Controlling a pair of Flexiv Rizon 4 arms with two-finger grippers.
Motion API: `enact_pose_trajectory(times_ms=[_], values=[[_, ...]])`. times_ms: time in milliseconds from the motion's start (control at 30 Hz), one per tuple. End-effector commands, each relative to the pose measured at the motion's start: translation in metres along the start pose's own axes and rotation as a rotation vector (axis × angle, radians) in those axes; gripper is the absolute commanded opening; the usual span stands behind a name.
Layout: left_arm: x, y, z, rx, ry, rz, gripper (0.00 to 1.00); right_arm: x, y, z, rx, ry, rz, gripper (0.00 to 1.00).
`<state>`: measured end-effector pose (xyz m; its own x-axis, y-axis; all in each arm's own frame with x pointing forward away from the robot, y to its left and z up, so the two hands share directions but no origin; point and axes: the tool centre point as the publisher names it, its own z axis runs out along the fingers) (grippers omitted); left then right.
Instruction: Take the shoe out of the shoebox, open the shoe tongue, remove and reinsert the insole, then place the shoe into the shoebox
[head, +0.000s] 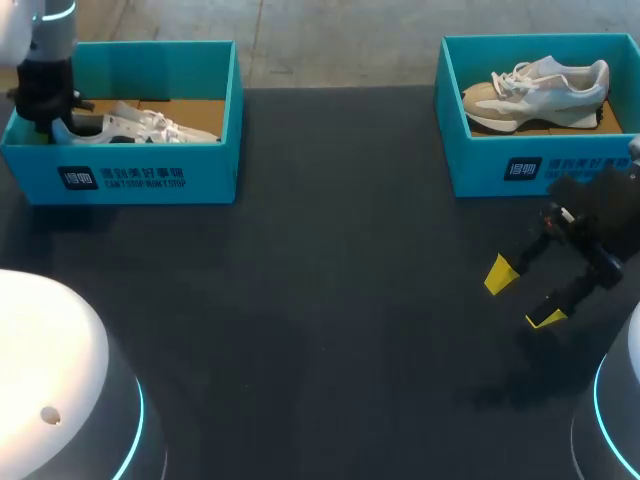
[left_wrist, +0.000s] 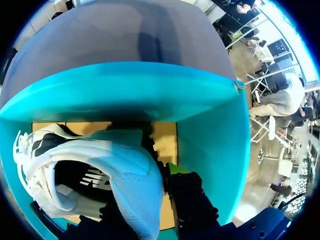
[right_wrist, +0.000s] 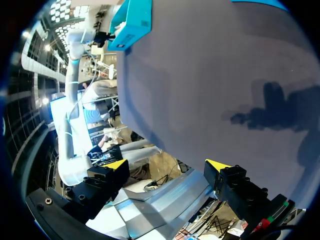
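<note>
Upper left of the frame, a white shoe (head: 140, 125) lies in a teal box (head: 130, 178). My left arm (head: 45, 70) reaches down at its heel; I cannot tell whether the left jaws grip it. The right jaws hang open over the table (head: 300, 300), lower right. The shoe looks light and soft; the firmer heel collar seems the best hold.

1. The left shoebox (head: 210, 175), at ten o'clock in the head view, is showing a dark logo patch (head: 78, 178) and lines of print, too small to read.
2. The right shoebox (head: 480, 170), at two o'clock, is apparently carrying the same marking.
3. The white shoe (left_wrist: 125, 170) is bearing a dark striped emblem (left_wrist: 95, 178).
</note>
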<state>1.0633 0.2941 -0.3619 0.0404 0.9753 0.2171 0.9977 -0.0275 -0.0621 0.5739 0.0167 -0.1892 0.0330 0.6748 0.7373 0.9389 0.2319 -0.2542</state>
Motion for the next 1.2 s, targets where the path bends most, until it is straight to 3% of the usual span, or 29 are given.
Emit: enact_pose_trajectory(times_ms=[33,133,200,700,933,1200], values=[[-0.001,0.001,0.001,0.004,0.0,-0.001,0.18,0.0,-0.001,0.001,-0.002,-0.001,0.001,1.0],[-0.001,0.001,0.001,0.006,-0.002,-0.004,0.4,0.0,-0.001,0.001,-0.002,-0.001,0.001,1.0],[0.0,0.001,0.001,0.007,-0.004,-0.006,0.44,0.0,-0.001,0.001,-0.002,-0.001,0.001,1.0],[0.002,0.003,-0.002,0.003,-0.025,-0.02,0.49,0.0,-0.001,0.001,-0.002,-0.001,0.001,1.0],[0.004,0.001,-0.005,-0.001,-0.037,-0.025,0.61,0.0,-0.001,0.001,-0.002,-0.001,0.001,1.0],[0.004,-0.003,-0.012,-0.002,-0.085,-0.035,0.97,0.0,-0.001,0.001,-0.002,-0.001,0.001,1.0]])
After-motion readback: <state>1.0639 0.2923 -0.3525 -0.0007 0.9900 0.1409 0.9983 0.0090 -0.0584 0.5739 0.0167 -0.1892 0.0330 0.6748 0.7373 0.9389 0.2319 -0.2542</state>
